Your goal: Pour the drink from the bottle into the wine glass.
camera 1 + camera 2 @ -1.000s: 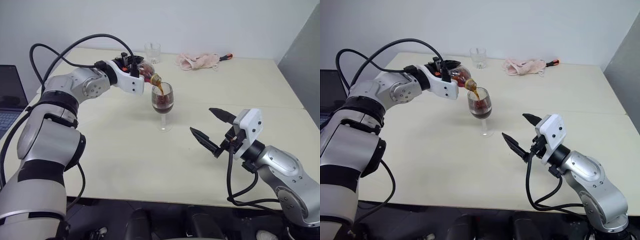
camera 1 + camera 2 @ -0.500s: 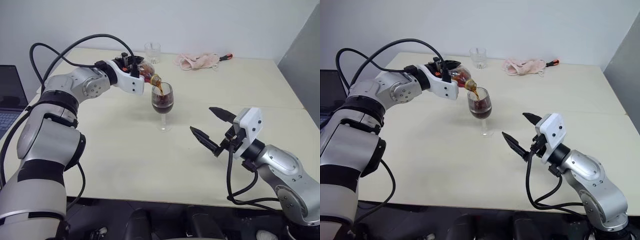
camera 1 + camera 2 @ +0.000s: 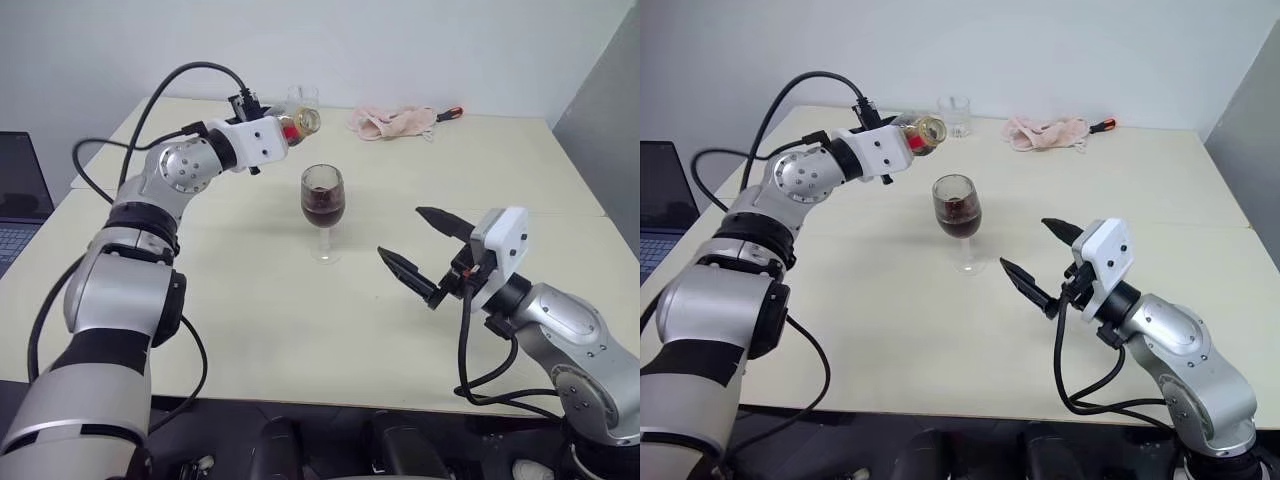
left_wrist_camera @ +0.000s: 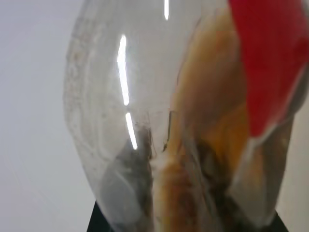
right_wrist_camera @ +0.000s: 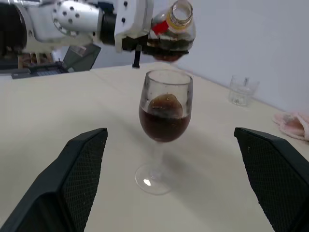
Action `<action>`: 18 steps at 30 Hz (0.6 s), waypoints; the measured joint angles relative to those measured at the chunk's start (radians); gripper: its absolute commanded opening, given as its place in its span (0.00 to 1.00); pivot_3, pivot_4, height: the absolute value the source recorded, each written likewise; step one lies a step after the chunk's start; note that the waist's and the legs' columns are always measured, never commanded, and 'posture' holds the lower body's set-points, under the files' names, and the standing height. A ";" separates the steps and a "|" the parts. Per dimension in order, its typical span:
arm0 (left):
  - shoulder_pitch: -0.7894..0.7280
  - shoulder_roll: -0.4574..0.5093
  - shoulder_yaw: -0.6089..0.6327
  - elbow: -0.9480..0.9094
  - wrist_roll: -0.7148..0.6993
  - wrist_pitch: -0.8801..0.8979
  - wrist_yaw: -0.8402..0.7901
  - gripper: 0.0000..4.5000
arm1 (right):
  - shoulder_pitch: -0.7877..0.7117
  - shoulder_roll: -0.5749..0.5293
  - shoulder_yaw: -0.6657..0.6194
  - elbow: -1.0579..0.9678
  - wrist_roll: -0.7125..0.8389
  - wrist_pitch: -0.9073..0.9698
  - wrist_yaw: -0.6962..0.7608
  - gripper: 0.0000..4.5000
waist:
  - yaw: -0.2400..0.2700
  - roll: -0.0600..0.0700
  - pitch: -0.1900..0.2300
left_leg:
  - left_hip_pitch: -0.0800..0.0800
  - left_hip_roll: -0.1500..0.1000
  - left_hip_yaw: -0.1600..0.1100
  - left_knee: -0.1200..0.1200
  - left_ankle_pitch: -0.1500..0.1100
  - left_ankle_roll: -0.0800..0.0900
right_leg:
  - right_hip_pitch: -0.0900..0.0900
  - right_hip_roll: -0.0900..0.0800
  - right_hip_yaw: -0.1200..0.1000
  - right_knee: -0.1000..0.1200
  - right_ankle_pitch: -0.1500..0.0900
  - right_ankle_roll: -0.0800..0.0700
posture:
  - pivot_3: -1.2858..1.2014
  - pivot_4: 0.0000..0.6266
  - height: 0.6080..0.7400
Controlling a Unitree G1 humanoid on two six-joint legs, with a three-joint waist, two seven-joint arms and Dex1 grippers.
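The left end effector (image 3: 272, 135) is pinched tight on the small round-bellied clear plastic bottle (image 3: 296, 124) with a red neck label, holding it raised above the pale worktop (image 3: 250, 300), behind and to the left of the clear stemmed wine glass (image 3: 322, 212), with its uncapped mouth tipped upward and clear of the rim. No stream runs between them. The wine glass stands upright on its flat foot near the middle of the worktop, and the dark brown cola-like drink (image 3: 322, 208) fills about the lower half of its bowl. In the right wrist view a little dark liquid sits in the belly of the bottle (image 5: 171, 36). The right end effector (image 3: 420, 252) hangs with its two black fingers spread wide, holding nothing, near the glass on its right side but apart from it. The pouring looks essentially done; what seems left is to set the bottle down on the worktop and let go.
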State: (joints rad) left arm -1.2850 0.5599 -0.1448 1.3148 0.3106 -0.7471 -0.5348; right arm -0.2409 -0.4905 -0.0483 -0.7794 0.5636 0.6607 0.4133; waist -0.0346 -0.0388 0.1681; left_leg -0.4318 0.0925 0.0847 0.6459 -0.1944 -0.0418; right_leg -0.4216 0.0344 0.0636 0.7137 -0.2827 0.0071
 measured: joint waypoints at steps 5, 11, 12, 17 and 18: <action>0.104 -0.048 0.265 -0.013 -0.311 0.304 -0.249 0.23 | -0.141 -0.009 -0.006 0.016 0.057 0.141 -0.051 1.00 | -0.007 0.000 0.000 | 0.000 0.001 0.000 0.000 0.000 0.000 | 0.000 0.000 0.000 0.001 0.000 -0.001 | 0.52 0.24 1.00; 0.258 -0.085 0.385 -0.073 -0.447 0.481 -0.232 0.23 | -0.373 -0.015 -0.006 0.044 0.170 0.386 -0.131 1.00 | -0.004 -0.001 -0.001 | -0.001 0.002 -0.002 0.001 0.000 0.000 | 0.000 0.000 -0.001 0.001 0.000 -0.001 | 0.52 0.24 1.00; 0.282 -0.087 0.394 -0.104 -0.459 0.487 -0.216 0.23 | -0.416 -0.011 -0.006 0.051 0.199 0.432 -0.138 1.00 | -0.002 0.000 -0.001 | -0.001 0.002 -0.001 0.001 0.000 0.000 | -0.001 0.000 -0.001 0.001 0.000 -0.002 | 0.52 0.24 1.00; 0.368 -0.117 0.402 -0.176 -0.470 0.508 -0.148 0.23 | -0.521 -0.008 -0.006 0.087 0.295 0.541 -0.133 1.00 | 0.003 -0.001 -0.001 | -0.001 0.002 -0.001 0.001 0.000 0.000 | 0.000 0.000 -0.001 0.001 0.000 -0.002 | 0.52 0.24 1.00; 0.385 -0.126 0.405 -0.184 -0.472 0.521 -0.142 0.23 | -0.536 -0.013 -0.006 0.097 0.304 0.552 -0.130 1.00 | 0.003 -0.001 -0.001 | -0.001 0.002 -0.001 0.001 0.000 0.000 | 0.000 0.000 -0.001 0.001 0.000 -0.002 | 0.52 0.24 1.00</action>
State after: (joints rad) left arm -0.8995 0.4343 0.2598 1.1312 -0.1613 -0.2261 -0.6770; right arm -0.7772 -0.5038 -0.0542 -0.6828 0.8679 1.2125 0.2835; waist -0.0319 -0.0396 0.1672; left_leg -0.4326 0.0940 0.0840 0.6466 -0.1945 -0.0415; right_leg -0.4220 0.0341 0.0626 0.7147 -0.2825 0.0055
